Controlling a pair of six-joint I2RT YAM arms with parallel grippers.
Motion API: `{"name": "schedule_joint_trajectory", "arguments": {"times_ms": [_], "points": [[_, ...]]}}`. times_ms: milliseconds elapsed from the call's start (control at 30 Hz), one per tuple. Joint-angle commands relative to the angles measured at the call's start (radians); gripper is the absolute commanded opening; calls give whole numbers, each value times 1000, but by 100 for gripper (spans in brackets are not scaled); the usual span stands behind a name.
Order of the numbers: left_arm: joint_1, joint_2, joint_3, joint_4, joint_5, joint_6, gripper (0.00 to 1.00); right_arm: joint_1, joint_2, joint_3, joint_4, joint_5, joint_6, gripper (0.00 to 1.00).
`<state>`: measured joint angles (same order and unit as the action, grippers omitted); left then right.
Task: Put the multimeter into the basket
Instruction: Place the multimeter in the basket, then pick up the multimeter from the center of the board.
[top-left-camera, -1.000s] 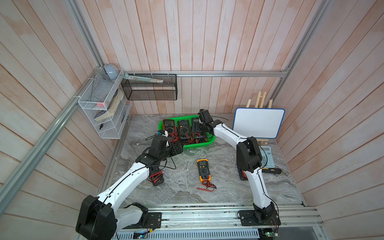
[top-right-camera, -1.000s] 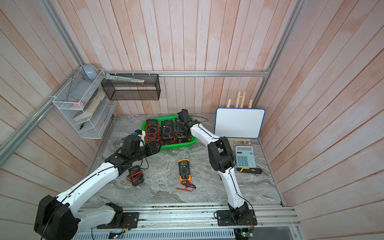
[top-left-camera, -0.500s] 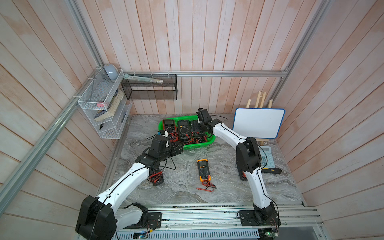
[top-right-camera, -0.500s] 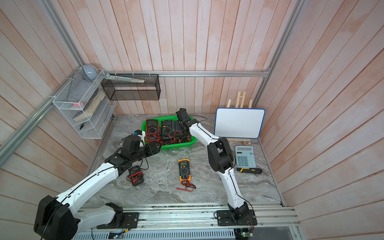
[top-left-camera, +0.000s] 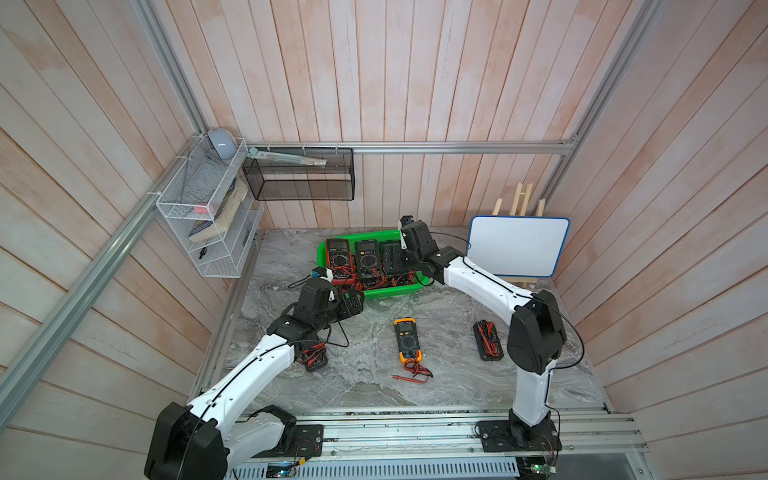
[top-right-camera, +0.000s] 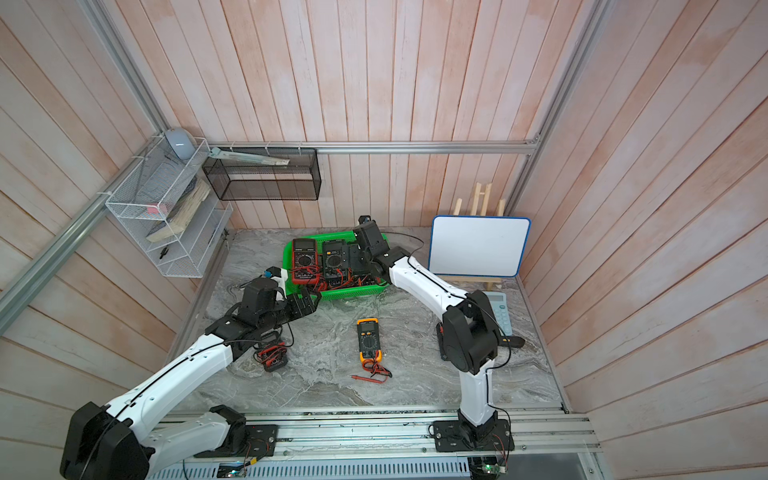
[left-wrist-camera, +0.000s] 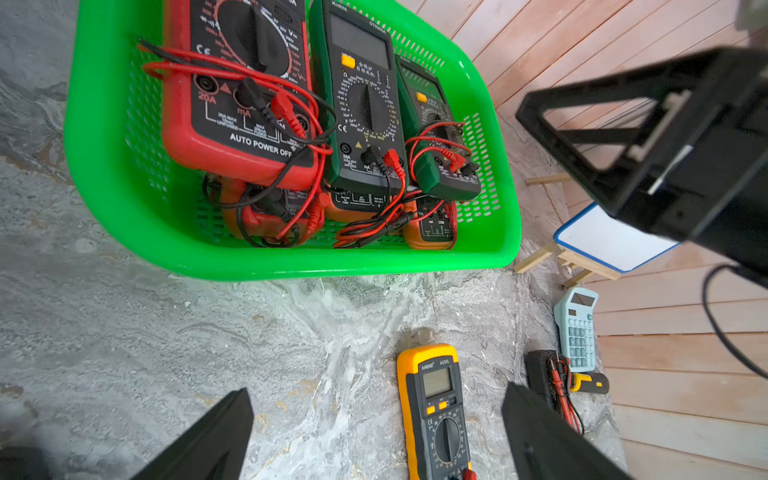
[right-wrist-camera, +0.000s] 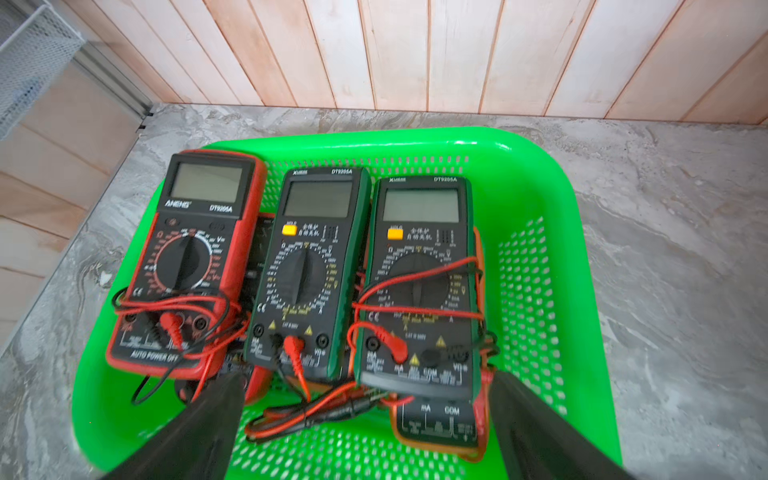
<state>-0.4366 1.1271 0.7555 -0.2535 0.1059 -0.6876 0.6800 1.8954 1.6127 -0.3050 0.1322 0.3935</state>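
The green basket (top-left-camera: 321, 259) (top-right-camera: 286, 259) (left-wrist-camera: 332, 266) (right-wrist-camera: 575, 232) stands at the back of the table with several multimeters in it, a red one (top-left-camera: 339, 259) and two dark green ones (right-wrist-camera: 309, 270) (right-wrist-camera: 419, 286) on top. My right gripper (top-left-camera: 405, 266) (right-wrist-camera: 365, 376) hovers open over the basket's right end, holding nothing, its fingers straddling the near end of the right green meter. A yellow multimeter (top-left-camera: 408, 343) (top-right-camera: 368, 338) (left-wrist-camera: 436, 411) lies mid-table. My left gripper (top-left-camera: 357, 299) (left-wrist-camera: 376, 390) is open and empty in front of the basket.
A black multimeter with leads (top-left-camera: 487, 340) lies right of the yellow one, and a small one (top-left-camera: 314, 359) lies under my left arm. A whiteboard on an easel (top-left-camera: 517, 245) and a calculator (top-right-camera: 498, 311) are at the right. A wire rack (top-left-camera: 203, 216) and a black mesh bin (top-left-camera: 299, 178) hang on the walls.
My right gripper's jaws have widened over the basket. The right arm's elbow has swung to the right, uncovering the black multimeter. The left arm has moved slightly.
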Motion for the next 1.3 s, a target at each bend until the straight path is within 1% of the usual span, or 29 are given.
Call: {"name": "schedule_joint_trajectory", "arguments": {"times_ms": [0, 200, 333, 433, 533, 733, 867, 1033, 1267], "points": [[5, -35, -36, 13, 29, -19, 100, 29, -79, -123, 53, 17, 38, 98], [0, -69, -89, 18, 64, -41, 100, 103, -243, -368, 81, 51, 87, 98], [-12, -84, -132, 34, 80, -61, 100, 154, -335, -508, 65, 91, 127, 98], [-37, -87, -156, 54, 85, -78, 100, 183, -387, -602, 57, 107, 167, 98], [-72, -82, -172, 67, 61, -91, 100, 212, -414, -671, 57, 106, 203, 98], [-108, -76, -205, 98, 46, -130, 100, 255, -381, -712, 50, 96, 244, 98], [-109, -86, -224, 109, 41, -149, 100, 273, -333, -713, 58, 88, 255, 98], [-109, -91, -227, 103, 36, -145, 100, 279, -269, -692, 49, 87, 243, 98], [-109, -95, -226, 102, 34, -145, 100, 279, -217, -694, 48, 98, 243, 98]]}}
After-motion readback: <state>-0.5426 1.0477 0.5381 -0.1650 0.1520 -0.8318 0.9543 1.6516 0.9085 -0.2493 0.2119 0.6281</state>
